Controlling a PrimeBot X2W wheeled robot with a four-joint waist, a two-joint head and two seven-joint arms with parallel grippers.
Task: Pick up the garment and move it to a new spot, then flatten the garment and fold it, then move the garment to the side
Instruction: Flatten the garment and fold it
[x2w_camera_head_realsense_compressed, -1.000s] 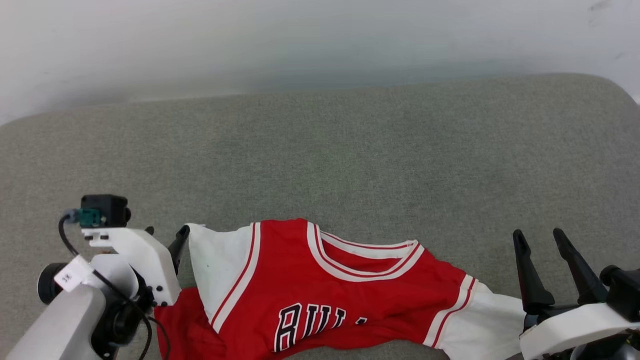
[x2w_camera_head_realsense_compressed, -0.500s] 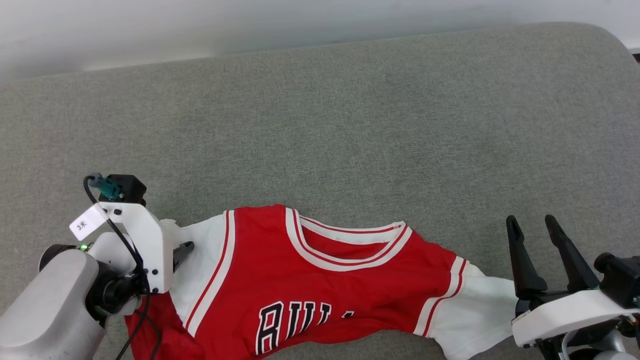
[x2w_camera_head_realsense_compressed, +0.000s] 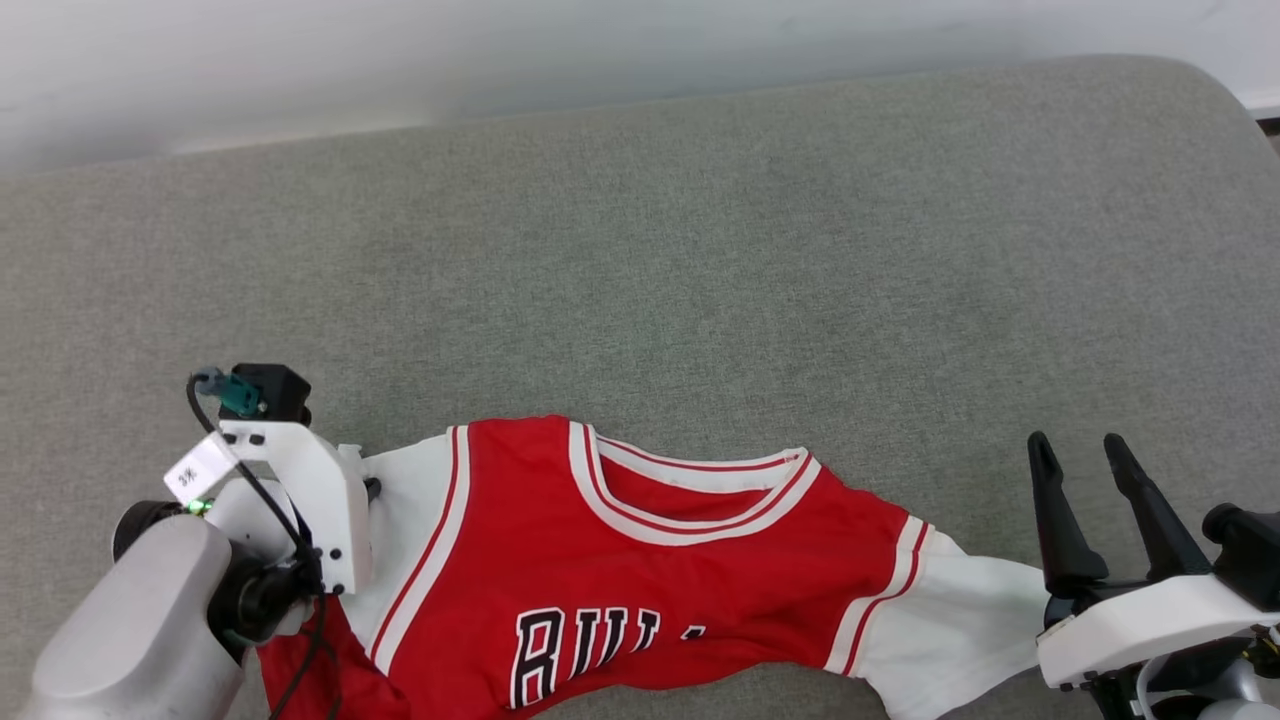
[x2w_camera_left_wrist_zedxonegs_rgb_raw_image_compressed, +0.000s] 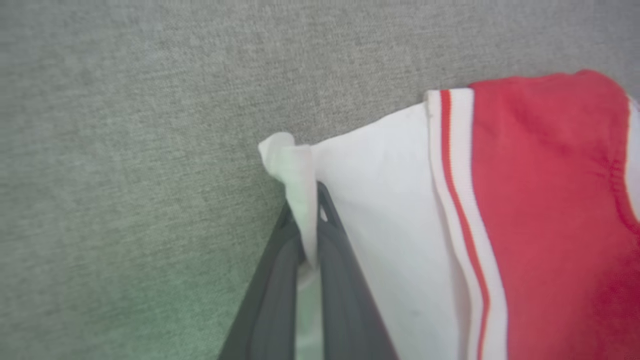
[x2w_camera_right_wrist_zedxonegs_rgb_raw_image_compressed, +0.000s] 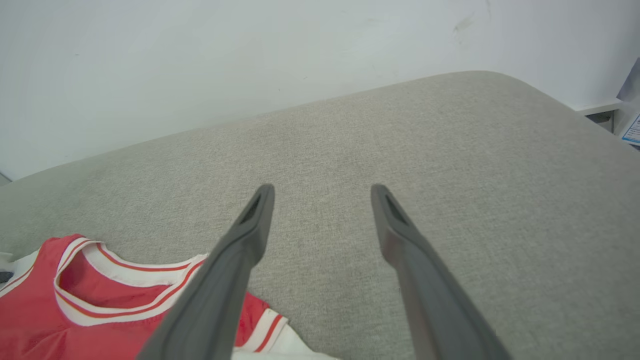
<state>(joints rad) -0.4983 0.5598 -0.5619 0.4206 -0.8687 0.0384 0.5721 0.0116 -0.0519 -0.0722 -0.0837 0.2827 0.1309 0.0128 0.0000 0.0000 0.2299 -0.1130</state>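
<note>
The garment (x2w_camera_head_realsense_compressed: 620, 580), a red jersey with white sleeves, striped trim and black lettering, lies along the near edge of the grey cushion (x2w_camera_head_realsense_compressed: 700, 280). My left gripper (x2w_camera_head_realsense_compressed: 368, 488) sits at the garment's left white sleeve. In the left wrist view the two dark fingers (x2w_camera_left_wrist_zedxonegs_rgb_raw_image_compressed: 340, 280) are shut on a pinched fold of the white sleeve (x2w_camera_left_wrist_zedxonegs_rgb_raw_image_compressed: 295, 170). My right gripper (x2w_camera_head_realsense_compressed: 1080, 455) stands open at the lower right, just beyond the right white sleeve (x2w_camera_head_realsense_compressed: 960, 630), with nothing between its fingers (x2w_camera_right_wrist_zedxonegs_rgb_raw_image_compressed: 240, 240). The garment's collar (x2w_camera_right_wrist_zedxonegs_rgb_raw_image_compressed: 110, 265) shows at the lower left of the right wrist view.
The grey cushion stretches wide behind the garment, with a rounded corner (x2w_camera_head_realsense_compressed: 1200, 90) at the far right. A pale wall (x2w_camera_head_realsense_compressed: 500, 50) runs along its far edge. Something blue and white (x2w_camera_right_wrist_zedxonegs_rgb_raw_image_compressed: 631, 127) shows past the cushion at the right edge of the right wrist view.
The head camera has shifted. My left gripper closed in on the left sleeve and shut on its edge. The right gripper has stayed open.
</note>
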